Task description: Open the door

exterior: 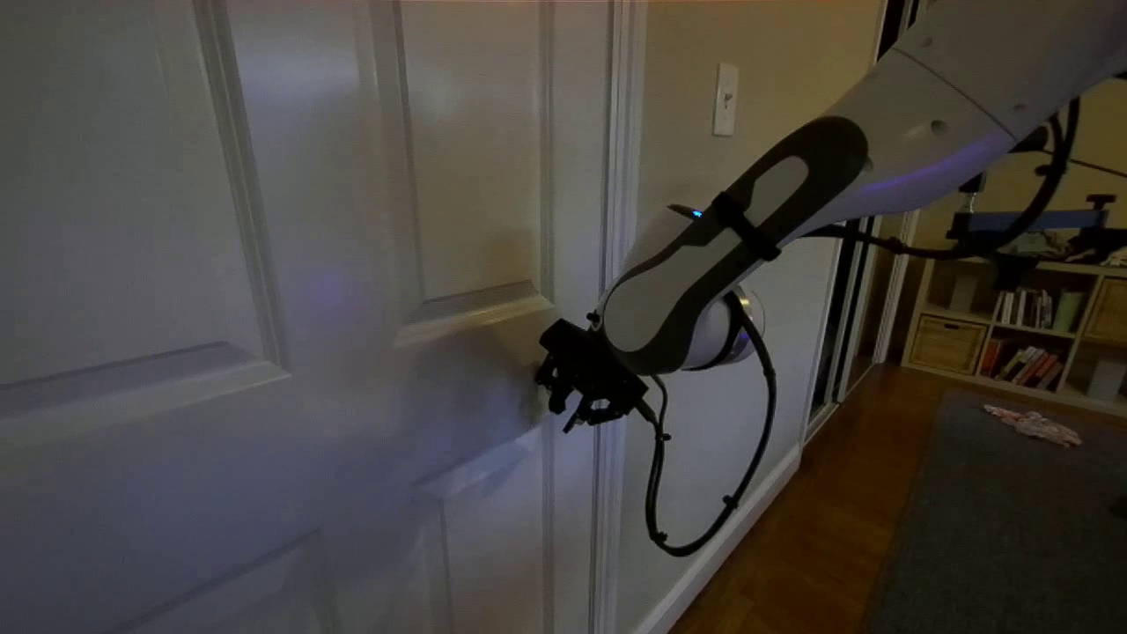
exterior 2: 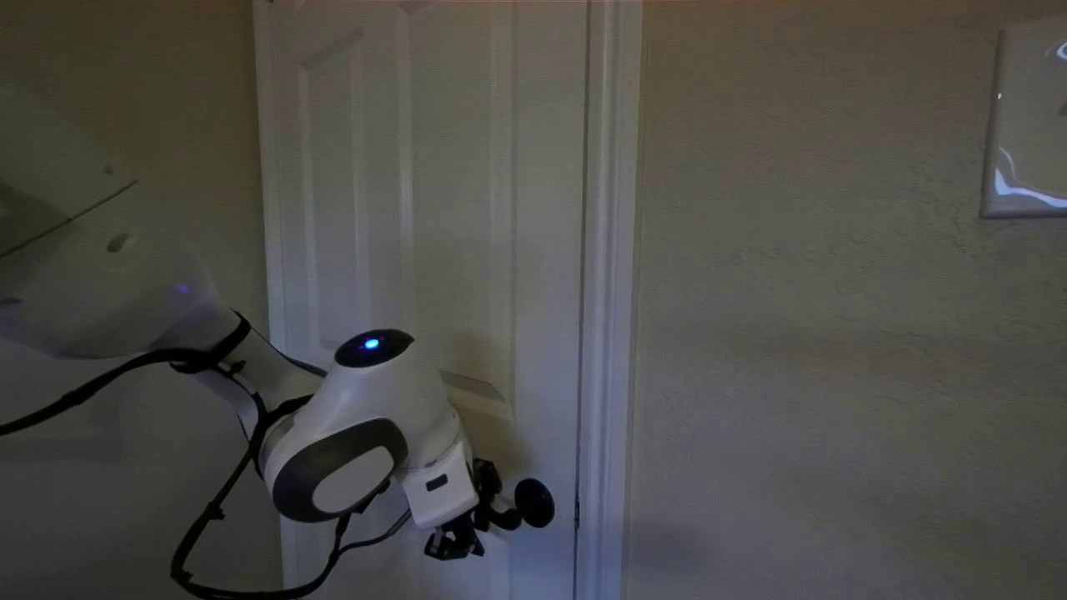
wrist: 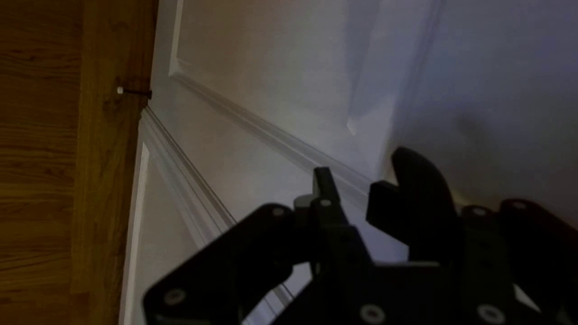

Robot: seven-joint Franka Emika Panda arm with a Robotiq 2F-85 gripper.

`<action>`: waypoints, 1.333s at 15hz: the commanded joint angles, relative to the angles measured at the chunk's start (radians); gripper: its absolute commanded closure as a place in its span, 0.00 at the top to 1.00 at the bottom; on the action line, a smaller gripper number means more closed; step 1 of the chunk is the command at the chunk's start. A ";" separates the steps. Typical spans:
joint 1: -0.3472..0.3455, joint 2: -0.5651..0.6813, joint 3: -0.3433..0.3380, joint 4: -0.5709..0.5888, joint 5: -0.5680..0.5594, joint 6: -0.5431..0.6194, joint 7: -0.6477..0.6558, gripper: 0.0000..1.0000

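White-painted and panelled, the tall door [exterior: 308, 291] fills the left half of an exterior view. At lower centre of an exterior view, the black two-fingered gripper [exterior 2: 480, 515] sits close beside the small black lever handle [exterior 2: 532, 503]; in the wrist view the gripper's fingers [wrist: 323, 187] are slightly spread, contact with the handle unclear.

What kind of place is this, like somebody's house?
Probably, yes, a room in a home: there's a white panelled door, a shelf with books, and a dark rug.
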 commanded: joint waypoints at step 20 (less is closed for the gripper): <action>-0.070 0.005 0.064 -0.125 0.023 -0.002 -0.039 0.07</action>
